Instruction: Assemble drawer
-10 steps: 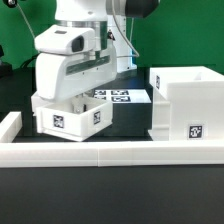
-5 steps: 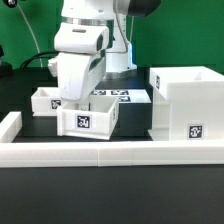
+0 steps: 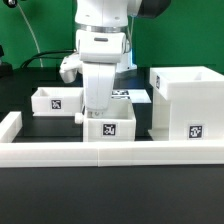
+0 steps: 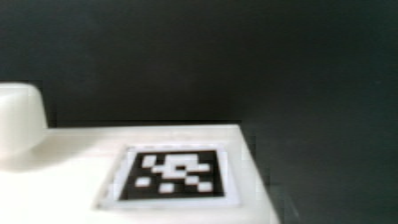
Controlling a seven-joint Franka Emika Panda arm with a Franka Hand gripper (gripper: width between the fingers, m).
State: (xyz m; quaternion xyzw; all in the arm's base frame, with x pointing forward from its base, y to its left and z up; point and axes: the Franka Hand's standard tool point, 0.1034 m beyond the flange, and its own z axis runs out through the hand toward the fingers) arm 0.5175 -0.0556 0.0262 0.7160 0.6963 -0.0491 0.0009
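My gripper point(image 3: 98, 110) reaches down onto the near small drawer tray point(image 3: 112, 128), a white open box with a square tag on its front and a knob point(image 3: 80, 117) on its side. The jaws grip the tray's wall. The tray sits just behind the front rail, left of the tall white drawer casing point(image 3: 185, 105). A second small tray point(image 3: 55, 100) stands further left and back. The wrist view shows a white tagged face of the held tray point(image 4: 178, 172) and a rounded white part point(image 4: 18, 120); my fingers do not show there.
The long low white rail point(image 3: 110, 155) runs along the front, with a side rail running back at the exterior view's left point(image 3: 10, 125). The marker board point(image 3: 128, 97) lies behind the held tray. Green backdrop and cables stand behind the arm.
My gripper has carried the tray from the exterior view's left toward the right, closer to the casing. The second tray, hidden behind the arm before, now shows.
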